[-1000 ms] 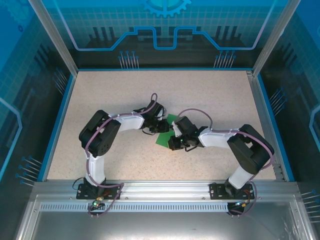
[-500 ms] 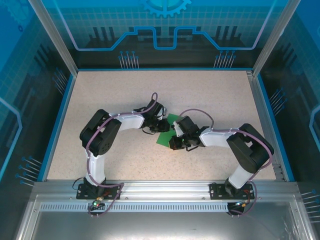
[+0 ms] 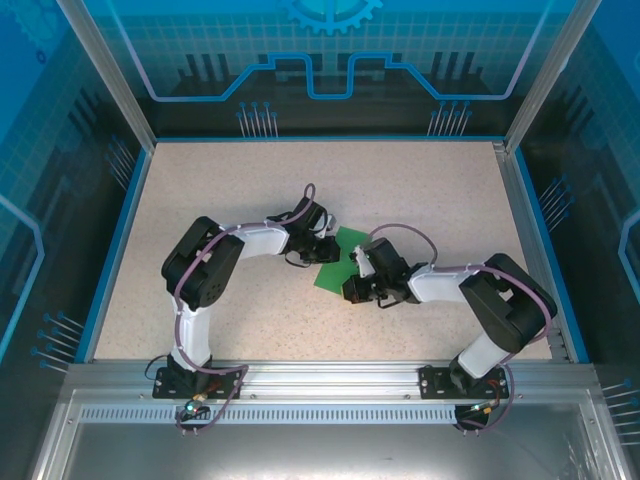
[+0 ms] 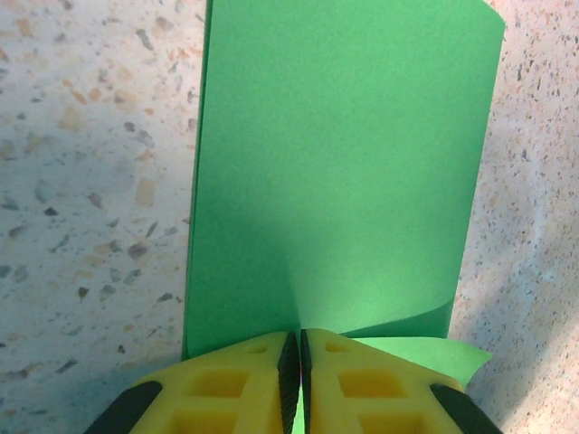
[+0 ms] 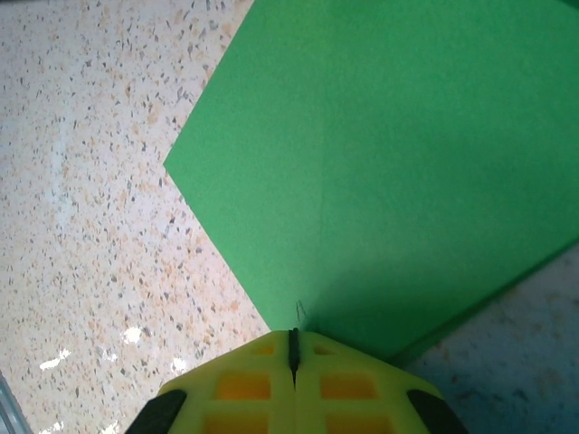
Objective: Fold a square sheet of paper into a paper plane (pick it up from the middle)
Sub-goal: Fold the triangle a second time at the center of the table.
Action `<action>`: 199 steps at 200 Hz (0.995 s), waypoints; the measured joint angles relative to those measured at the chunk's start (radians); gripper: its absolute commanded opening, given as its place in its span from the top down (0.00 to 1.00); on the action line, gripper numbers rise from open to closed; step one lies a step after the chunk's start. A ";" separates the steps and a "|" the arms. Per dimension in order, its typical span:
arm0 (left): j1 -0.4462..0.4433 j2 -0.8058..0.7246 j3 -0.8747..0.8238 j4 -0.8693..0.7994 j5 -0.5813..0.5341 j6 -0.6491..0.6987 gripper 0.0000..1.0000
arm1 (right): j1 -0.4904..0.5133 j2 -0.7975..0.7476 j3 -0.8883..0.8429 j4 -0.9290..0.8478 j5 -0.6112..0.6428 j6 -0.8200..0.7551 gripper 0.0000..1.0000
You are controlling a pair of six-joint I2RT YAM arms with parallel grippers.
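The left gripper (image 4: pixel 292 348) sits at the bottom centre of its wrist view. Its yellow fingers (image 4: pixel 226 384) are drawn together to a thin slit and pinch the near edge of the square sheet of paper (image 4: pixel 335 172). From that pinch the green sheet runs straight up the frame as a tall, smooth panel reaching the top edge. It curls at its lower right, where a second green layer peeks out beneath it. Speckled table (image 4: pixel 81 199) shows on both sides.

The right gripper (image 5: pixel 292 348) is also at the bottom centre of its wrist view, its fingers (image 5: pixel 231 389) pressed fully together. The sheet's (image 5: pixel 407 145) near corner meets their tip, and I cannot tell whether the corner is clamped between them. The paper spreads from there into the upper right of the frame, with a faint crease rising from the tip and a shadow under its right edge.

From above, the sheet (image 3: pixel 330 270) lies at the middle of the table (image 3: pixel 250 180), with the left gripper (image 3: pixel 325 252) on its left side and the right gripper (image 3: pixel 352 286) on its lower right.
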 measured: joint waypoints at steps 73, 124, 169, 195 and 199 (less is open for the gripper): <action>0.000 0.006 0.012 -0.009 0.002 0.020 0.85 | 0.000 -0.100 -0.047 -0.108 -0.004 0.021 1.00; 0.003 0.006 0.012 -0.009 0.012 0.020 0.84 | -0.045 -0.098 0.095 -0.131 -0.050 0.036 1.00; 0.003 0.006 0.013 -0.009 0.012 0.020 0.84 | -0.059 0.057 0.216 -0.082 -0.060 0.033 1.00; 0.003 0.006 0.013 -0.009 0.012 0.020 0.84 | -0.070 0.124 0.222 -0.088 -0.060 0.015 1.00; 0.003 0.006 0.013 -0.009 0.012 0.020 0.84 | -0.071 0.129 0.222 -0.090 -0.060 0.011 1.00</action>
